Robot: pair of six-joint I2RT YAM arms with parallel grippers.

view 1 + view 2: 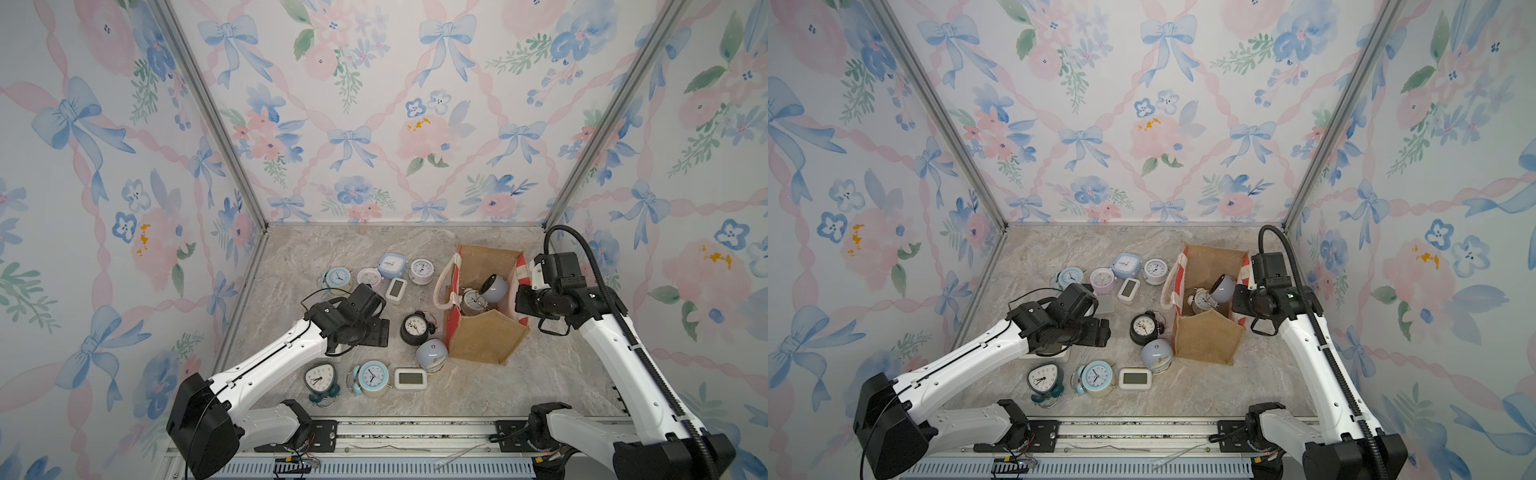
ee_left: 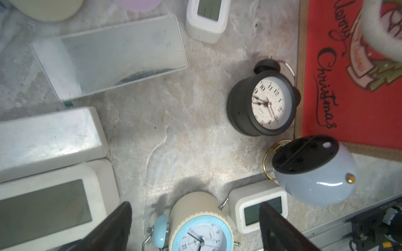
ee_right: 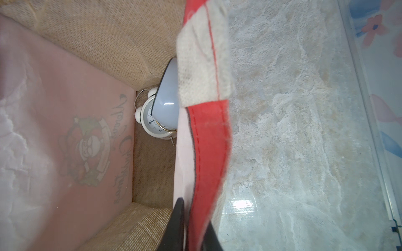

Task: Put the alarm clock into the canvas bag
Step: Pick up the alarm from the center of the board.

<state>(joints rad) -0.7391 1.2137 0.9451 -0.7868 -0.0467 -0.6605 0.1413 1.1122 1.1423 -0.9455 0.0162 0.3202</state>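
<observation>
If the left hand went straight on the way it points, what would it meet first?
Probably the cream twin-bell alarm clock with the light blue dial, framed between the open left hand's fingers in the wrist view; how far off it lies is unclear.

1. Take twelve as the way your left gripper [image 2: 195, 205] points: its dark fingers [image 2: 113, 226] stand wide apart above the grey marbled tabletop [image 2: 174, 130].
2. Under the gap lies a cream round alarm clock with a pale-blue dial [image 2: 200, 226].
3. At one, a black twin-bell alarm clock [image 2: 258, 104] sits just beside the tan-edged canvas bag [image 2: 352, 108], whose red "Merry Christmas" panel is at two.
4. Nearer three, a blue-grey dome clock [image 2: 315, 180] shows its black base.
5. You have a small white digital clock [image 2: 206, 19] at twelve, a second digital clock [image 2: 241, 200] at three and a larger digital clock [image 2: 50, 206] at nine.
</observation>
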